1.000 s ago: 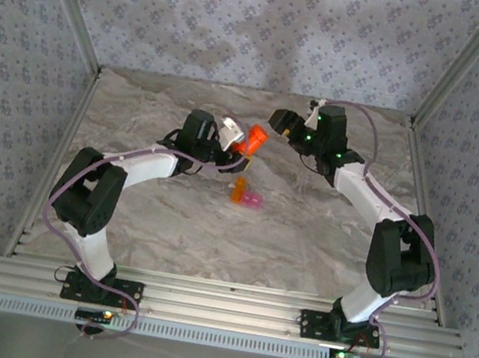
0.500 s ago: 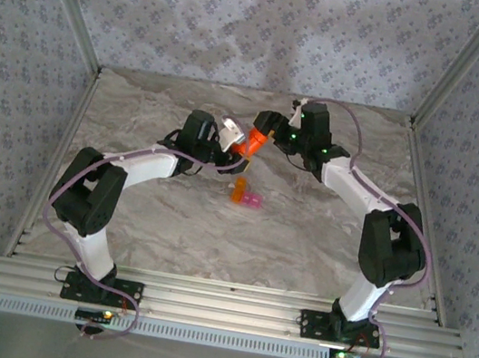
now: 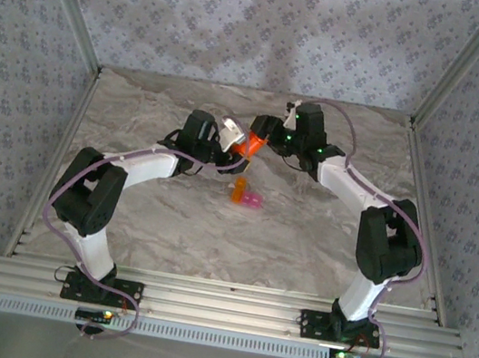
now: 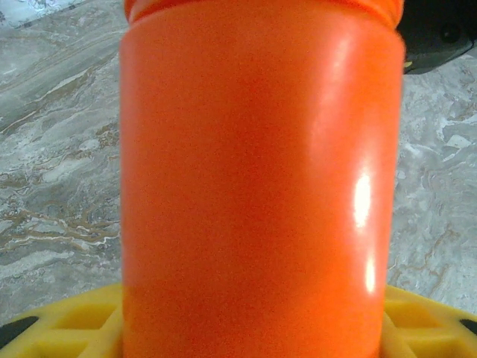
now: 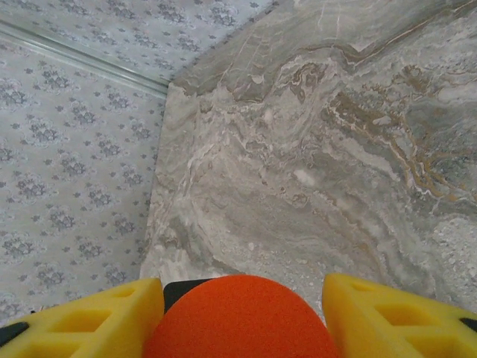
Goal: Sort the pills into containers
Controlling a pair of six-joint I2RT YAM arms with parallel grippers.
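An orange-red bottle hangs tilted above the table's far middle, and my left gripper is shut on its body. Seen from the left wrist, the bottle stands between my yellow fingers. My right gripper has come in from the right and sits over the bottle's cap. Its fingers press close on both sides of the cap. The containers, a tiny orange and pink pair, lie on the table just in front of the bottle. The pills are hidden.
The marble table is walled by patterned panels on three sides, with metal rails at the near edge by the arm bases. Open tabletop surrounds the containers.
My right arm has swung left to the bottle, and its jaws have narrowed around the cap. The left arm and the bottle have stayed put.
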